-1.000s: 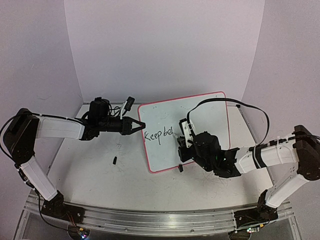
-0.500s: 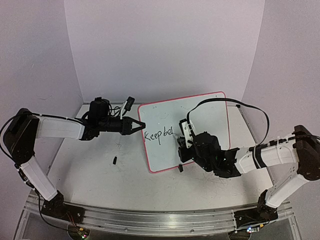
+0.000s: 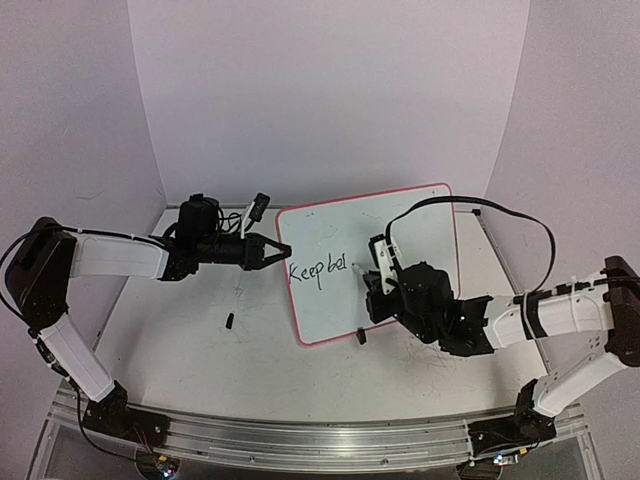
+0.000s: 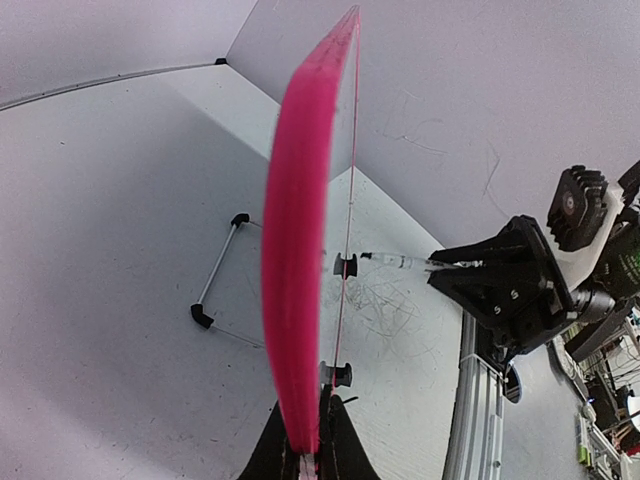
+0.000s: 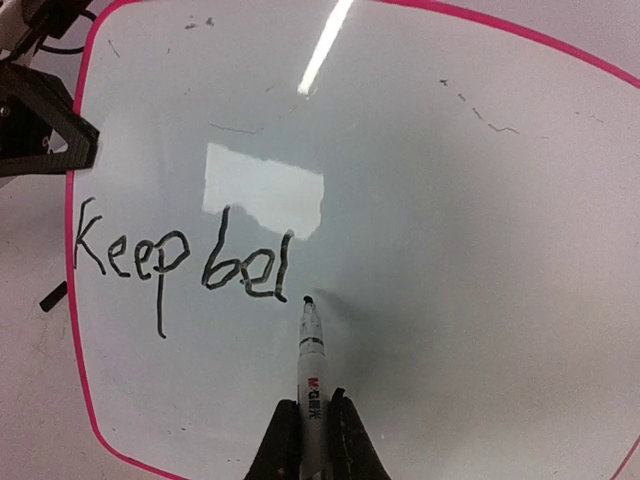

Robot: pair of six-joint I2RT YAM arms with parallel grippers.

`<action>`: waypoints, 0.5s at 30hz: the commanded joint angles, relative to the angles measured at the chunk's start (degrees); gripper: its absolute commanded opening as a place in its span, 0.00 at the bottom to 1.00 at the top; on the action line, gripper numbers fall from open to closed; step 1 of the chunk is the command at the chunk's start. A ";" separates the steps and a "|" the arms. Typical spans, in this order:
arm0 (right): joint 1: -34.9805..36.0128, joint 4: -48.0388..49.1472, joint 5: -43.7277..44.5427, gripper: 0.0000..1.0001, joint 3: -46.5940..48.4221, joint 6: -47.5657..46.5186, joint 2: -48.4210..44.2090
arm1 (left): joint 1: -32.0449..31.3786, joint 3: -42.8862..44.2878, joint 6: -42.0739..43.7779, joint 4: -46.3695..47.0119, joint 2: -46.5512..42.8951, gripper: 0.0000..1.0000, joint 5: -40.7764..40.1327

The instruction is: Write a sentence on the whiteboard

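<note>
The right gripper (image 5: 312,408) was clamped on the marker (image 5: 310,345), which projected straight ahead of the fingers. Compared with one second before, the right arm had shifted rightward along the line, placing the tip just past the "l". The sentence (image 5: 180,262) read "Keep bel" in both frames and lay ahead and left of the fingers on the whiteboard (image 5: 460,260). The next letter was probably due. The left gripper (image 4: 305,445) remained closed on the whiteboard edge, unmoved.
</note>
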 commanded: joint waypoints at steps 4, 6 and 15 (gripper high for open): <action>-0.59 3.04 -0.55 0.00 3.48 -2.45 0.28 | -0.56 1.61 3.89 -2.27 -1.17 0.00 -3.08; -0.65 3.70 -0.73 0.00 4.10 -2.70 1.19 | -0.60 1.54 3.95 -2.31 -1.41 0.00 -3.24; -1.52 5.62 -0.12 0.00 4.12 -2.30 2.48 | -0.79 1.59 4.08 -2.45 -1.35 0.00 -3.11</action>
